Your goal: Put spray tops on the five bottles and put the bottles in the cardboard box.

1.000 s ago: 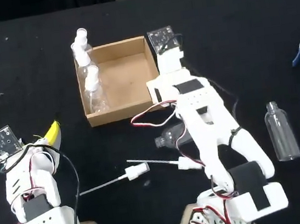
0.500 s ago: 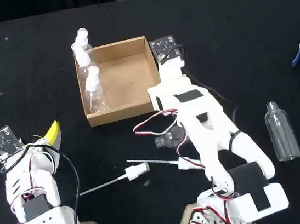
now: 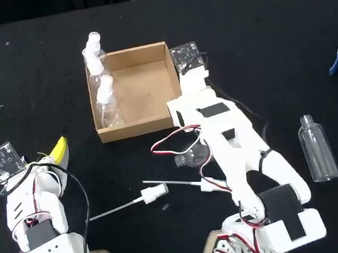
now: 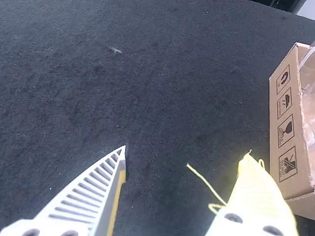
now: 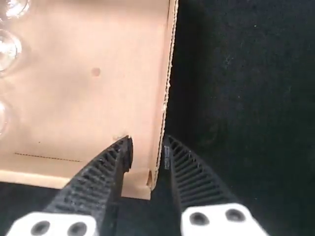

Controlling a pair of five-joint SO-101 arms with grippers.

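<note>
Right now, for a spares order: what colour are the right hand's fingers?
Both fingers of the right hand are black; the right wrist view shows them best.

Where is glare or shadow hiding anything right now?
High view: even light, no hard shadows; the loose bottle shows on the black cloth mainly by its highlights. Right wrist view: cardboard box floor evenly lit, boxed bottles glint at its side. Left wrist view: matte cloth, no glare.

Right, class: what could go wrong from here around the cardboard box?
The right end effector straddles a side wall of the brown cardboard box; closing and pulling might drag the box and jostle the three clear spray-topped bottles inside.
The clear uncapped plastic bottle lying under that arm might get nudged and roll.
</note>
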